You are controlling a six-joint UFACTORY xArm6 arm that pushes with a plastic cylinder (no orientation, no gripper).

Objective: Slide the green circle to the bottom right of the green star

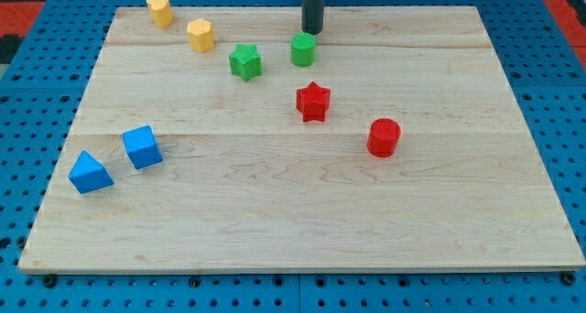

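Observation:
The green circle (303, 49) is a short cylinder near the view's top centre. It stands to the right of the green star (244, 61) and slightly higher in the view. My tip (313, 30) rests on the board just above the green circle, close to its top right edge. The rod rises out of the view's top.
A red star (313, 102) lies just below the green circle. A red cylinder (384, 136) is further right and lower. Two yellow blocks (159, 10) (200, 35) sit at the top left. Two blue blocks (142, 146) (90, 172) sit at the left.

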